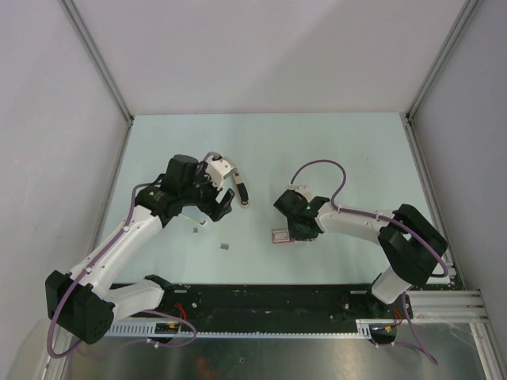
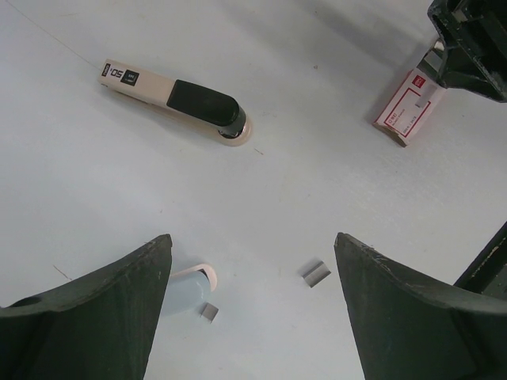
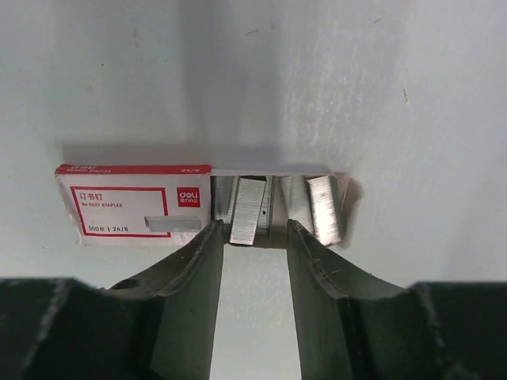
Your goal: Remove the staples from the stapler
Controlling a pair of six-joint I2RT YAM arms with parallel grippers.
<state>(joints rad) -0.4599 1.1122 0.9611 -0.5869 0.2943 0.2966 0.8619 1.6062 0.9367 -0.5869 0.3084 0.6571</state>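
Observation:
The stapler (image 2: 174, 99), pale beige with a black top, lies flat and closed on the table; in the top view it shows as a small dark bar (image 1: 242, 192) just right of my left gripper (image 1: 215, 212). My left gripper (image 2: 252, 237) is open and empty, held above the table on the near side of the stapler. Two small loose staple pieces (image 2: 316, 273) (image 2: 209, 312) lie under it. My right gripper (image 3: 253, 227) is narrowly open, its tips at the edge of the open red-and-white staple box (image 3: 135, 204), with a staple strip (image 3: 249, 210) leaning by the left finger.
The box also shows in the top view (image 1: 282, 235) and in the left wrist view (image 2: 408, 107). More staple strips (image 3: 325, 207) sit in its open tray. A small pale rounded piece (image 2: 186, 286) lies beside my left finger. Walls enclose the table on three sides.

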